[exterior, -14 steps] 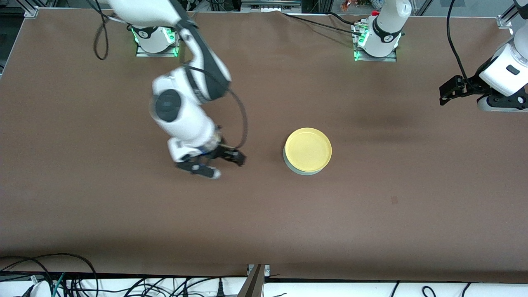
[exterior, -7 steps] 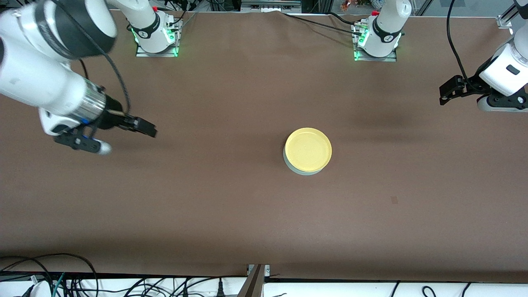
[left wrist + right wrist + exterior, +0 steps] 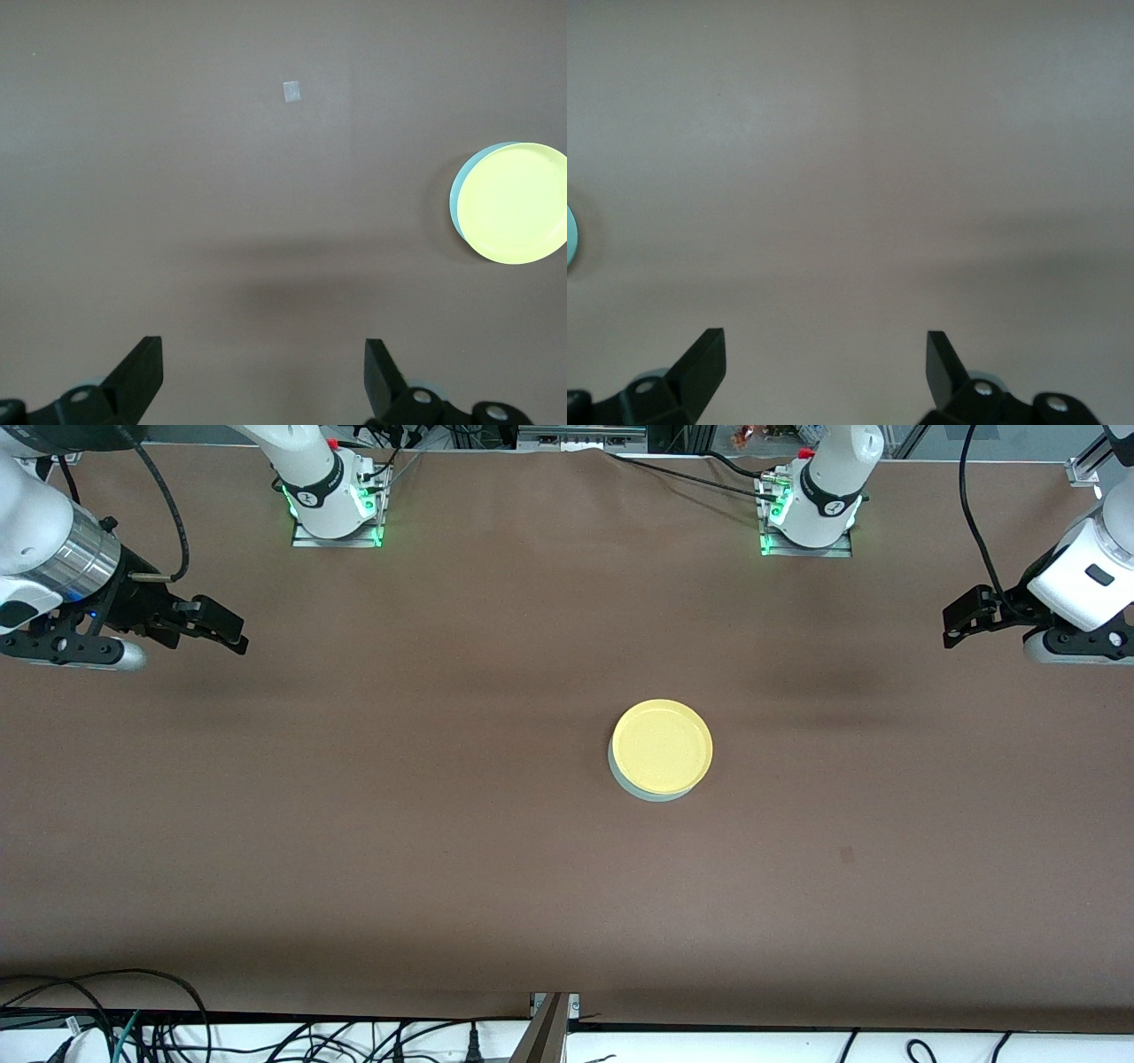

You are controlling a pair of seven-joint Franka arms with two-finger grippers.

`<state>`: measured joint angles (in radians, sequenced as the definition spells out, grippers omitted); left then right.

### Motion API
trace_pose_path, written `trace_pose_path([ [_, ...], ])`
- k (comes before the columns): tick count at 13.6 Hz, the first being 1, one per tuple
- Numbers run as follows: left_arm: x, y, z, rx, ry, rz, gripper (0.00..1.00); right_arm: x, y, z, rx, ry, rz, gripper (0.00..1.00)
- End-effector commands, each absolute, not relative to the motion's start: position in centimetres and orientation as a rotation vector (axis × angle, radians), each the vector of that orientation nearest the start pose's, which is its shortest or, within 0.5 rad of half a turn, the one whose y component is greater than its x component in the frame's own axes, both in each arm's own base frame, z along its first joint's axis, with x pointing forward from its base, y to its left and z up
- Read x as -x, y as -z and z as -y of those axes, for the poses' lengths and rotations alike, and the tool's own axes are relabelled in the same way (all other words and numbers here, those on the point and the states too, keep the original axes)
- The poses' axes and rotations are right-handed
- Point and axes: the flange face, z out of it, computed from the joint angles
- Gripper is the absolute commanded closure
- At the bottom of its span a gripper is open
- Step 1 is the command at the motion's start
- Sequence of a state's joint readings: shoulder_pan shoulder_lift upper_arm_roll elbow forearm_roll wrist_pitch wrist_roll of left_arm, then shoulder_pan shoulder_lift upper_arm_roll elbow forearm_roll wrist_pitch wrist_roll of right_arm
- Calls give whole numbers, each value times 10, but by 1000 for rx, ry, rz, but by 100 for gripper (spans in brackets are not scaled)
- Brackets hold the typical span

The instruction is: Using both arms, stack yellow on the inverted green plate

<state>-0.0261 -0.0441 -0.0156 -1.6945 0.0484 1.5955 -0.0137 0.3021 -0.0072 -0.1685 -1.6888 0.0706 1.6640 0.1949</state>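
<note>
The yellow plate (image 3: 662, 746) lies right way up on the inverted green plate (image 3: 649, 794) in the middle of the table; only a thin green edge shows under it. The left wrist view has the yellow plate (image 3: 514, 204) with a green plate (image 3: 455, 191) sliver at its side. In the right wrist view only a sliver of the green plate (image 3: 570, 235) shows. My right gripper (image 3: 217, 627) hangs open and empty over the right arm's end of the table (image 3: 372, 797), far from the stack. My left gripper (image 3: 959, 622) waits open and empty over the left arm's end. Both grippers (image 3: 263, 367) (image 3: 826, 363) look down on bare table.
A small pale tape mark (image 3: 847, 855) sits on the brown table nearer the front camera than the stack, toward the left arm's end. Cables (image 3: 133, 1027) run along the table's front edge. The two arm bases (image 3: 332, 505) (image 3: 811, 509) stand along the back edge.
My right arm has swung away from beside the stacked plates out to its own end of the table, gripper open throughout. The plates and the left arm have not moved.
</note>
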Motion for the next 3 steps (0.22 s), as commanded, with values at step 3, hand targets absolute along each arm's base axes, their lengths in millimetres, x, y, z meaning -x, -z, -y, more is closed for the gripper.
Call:
trace_pose_path([
  [3, -535, -601, 15, 3103, -92, -44, 0, -557, -583, -87, 3090, -21, -20, 0],
])
